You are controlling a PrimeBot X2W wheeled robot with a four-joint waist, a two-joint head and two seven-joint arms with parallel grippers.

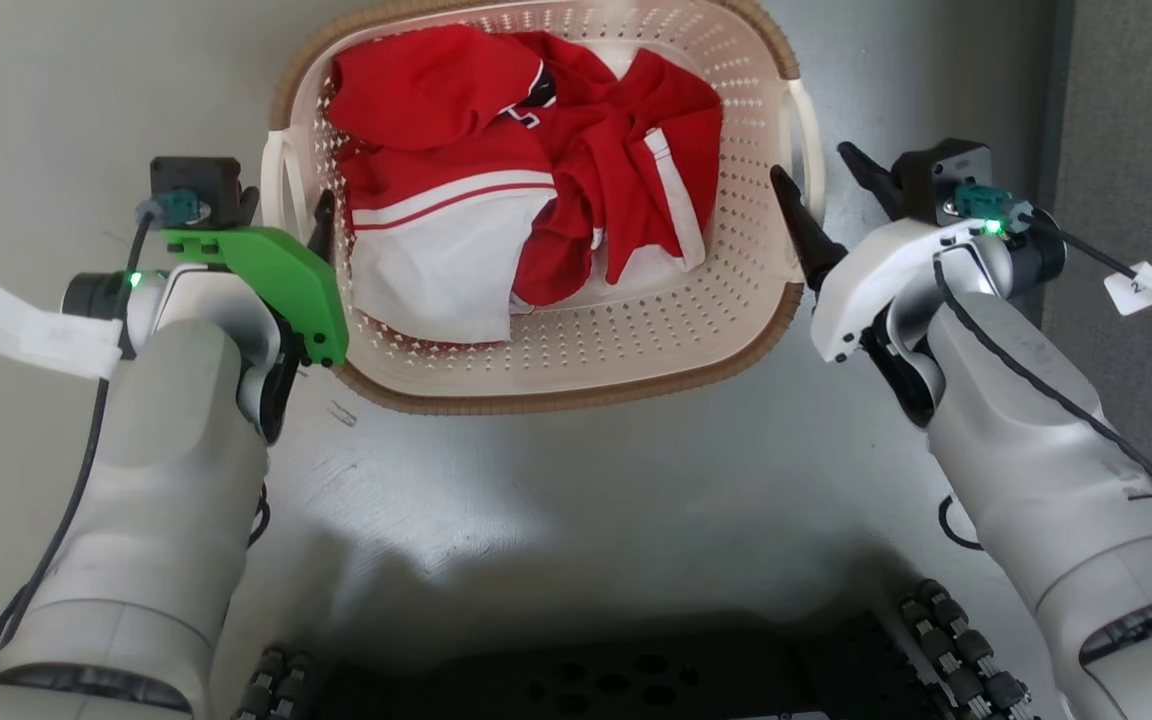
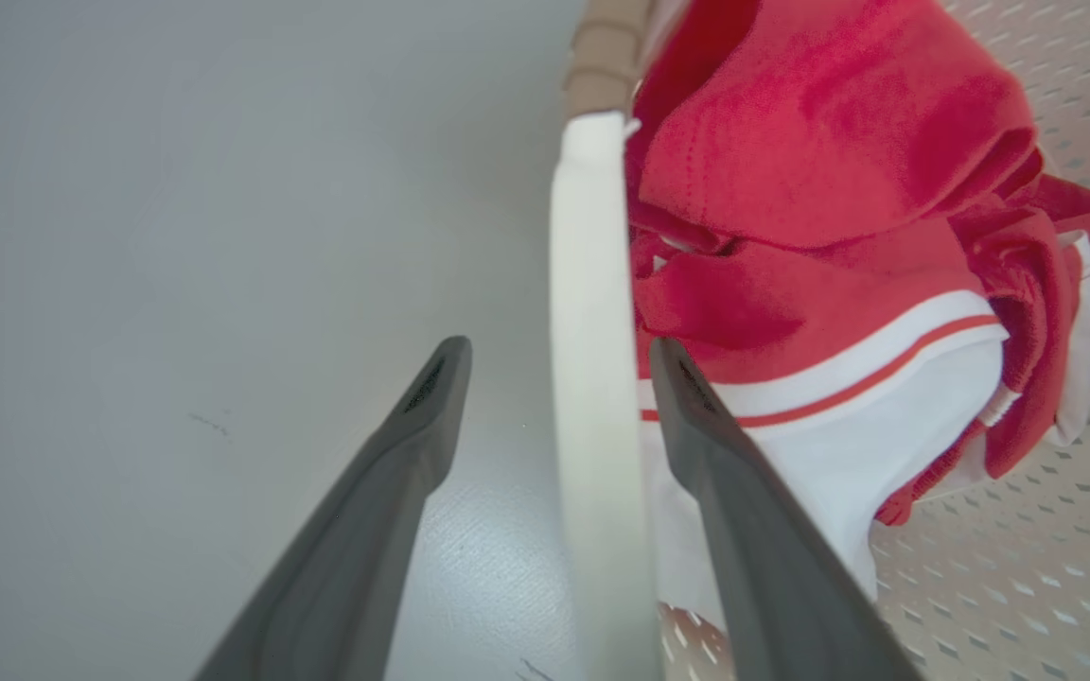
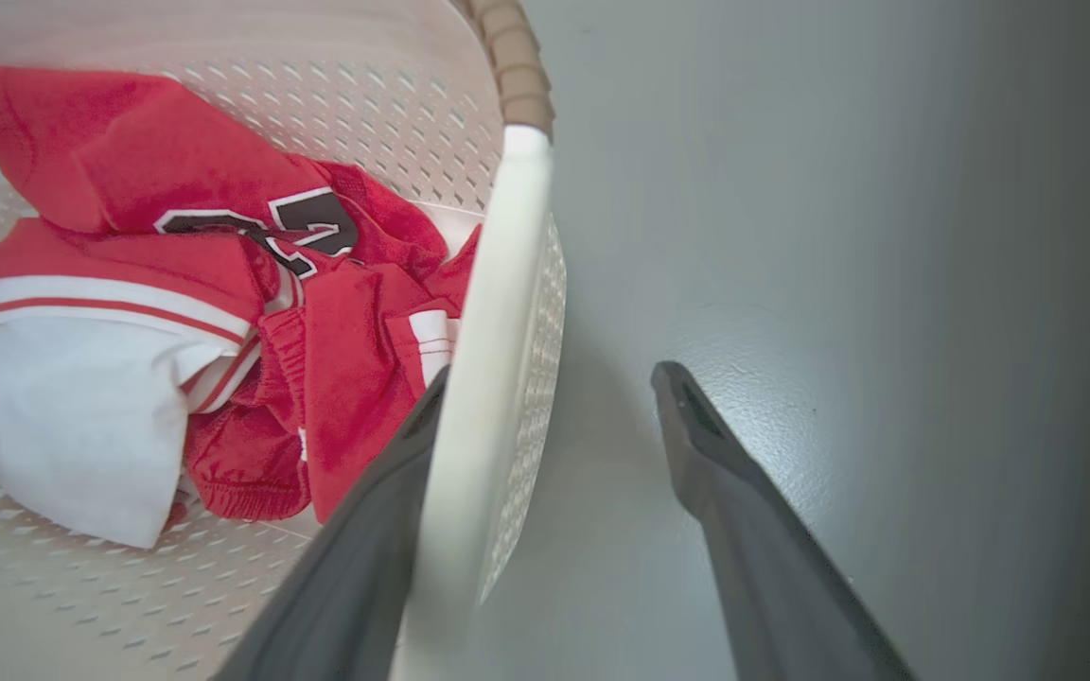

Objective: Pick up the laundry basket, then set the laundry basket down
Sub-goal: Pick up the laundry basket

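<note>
The laundry basket [image 1: 576, 398], cream perforated plastic with a brown woven rim, stands on the grey floor ahead of me and holds red and white clothes [image 1: 496, 130]. My left gripper [image 1: 286, 205] is open astride the basket's left white handle [image 2: 592, 378]: one finger is outside over the floor, the other inside against the clothes. My right gripper [image 1: 816, 172] is open astride the right white handle [image 3: 498, 331], its inner finger [image 3: 384, 530] inside the basket wall and its outer finger [image 3: 696, 426] over the floor. Neither pair of fingers presses on its handle.
My dark wheeled base [image 1: 586, 680] lies at the bottom of the head view, with bare grey floor [image 1: 576, 500] between it and the basket. A darker grey panel [image 1: 1136, 100] runs along the right, close behind my right wrist. Cables with white tags hang off both wrists.
</note>
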